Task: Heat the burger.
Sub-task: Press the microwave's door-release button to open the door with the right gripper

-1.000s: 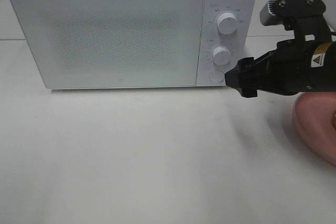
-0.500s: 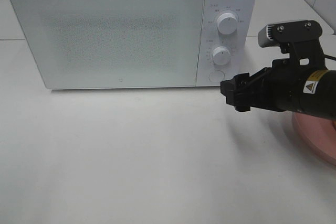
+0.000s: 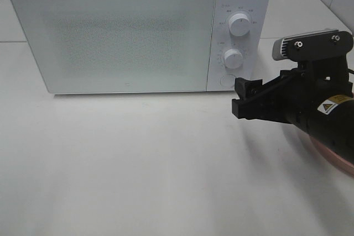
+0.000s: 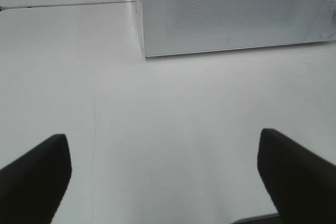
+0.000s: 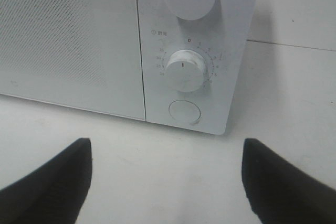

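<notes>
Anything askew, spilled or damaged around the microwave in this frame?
Nothing stands out. The microwave sits level with its door shut, and the table shows no spill. The pink plate is mostly hidden under the right arm, so what is on it cannot be checked.

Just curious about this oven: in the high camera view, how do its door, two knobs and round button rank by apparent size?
1. Door, by far the largest.
2. Upper knob and lower knob: they look alike, so unranked.
3. Round button, slightly smaller than either knob.
</notes>
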Controlling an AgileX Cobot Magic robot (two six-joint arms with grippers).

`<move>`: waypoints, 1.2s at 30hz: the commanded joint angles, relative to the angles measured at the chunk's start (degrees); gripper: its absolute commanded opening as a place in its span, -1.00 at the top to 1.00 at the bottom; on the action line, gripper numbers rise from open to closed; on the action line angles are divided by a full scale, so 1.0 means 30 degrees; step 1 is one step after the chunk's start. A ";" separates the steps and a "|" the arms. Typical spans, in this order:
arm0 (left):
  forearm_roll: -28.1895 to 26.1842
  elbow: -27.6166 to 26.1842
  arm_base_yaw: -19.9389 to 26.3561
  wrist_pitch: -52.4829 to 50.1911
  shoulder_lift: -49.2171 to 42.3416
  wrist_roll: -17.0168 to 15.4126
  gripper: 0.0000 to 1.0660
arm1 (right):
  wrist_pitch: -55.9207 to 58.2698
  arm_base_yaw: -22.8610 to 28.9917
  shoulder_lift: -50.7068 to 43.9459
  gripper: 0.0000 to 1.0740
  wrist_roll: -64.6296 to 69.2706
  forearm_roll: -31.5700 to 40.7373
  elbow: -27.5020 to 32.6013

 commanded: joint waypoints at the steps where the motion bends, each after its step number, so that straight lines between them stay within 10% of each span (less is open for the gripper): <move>1: -0.0076 0.0057 0.0038 -0.0229 -0.0401 -0.0019 -0.66 | -0.1050 0.0668 0.0477 -0.40 -0.0344 0.1394 0.0038; 20: -0.0076 0.0057 0.0038 -0.0229 -0.0401 -0.0019 -0.66 | -0.3323 0.2922 0.4278 -0.35 0.2979 0.3820 -0.0439; 36: -0.0076 0.0057 0.0038 -0.0229 -0.0401 -0.0019 -0.66 | -0.3896 0.2922 0.4641 0.68 1.9576 0.3820 -0.0439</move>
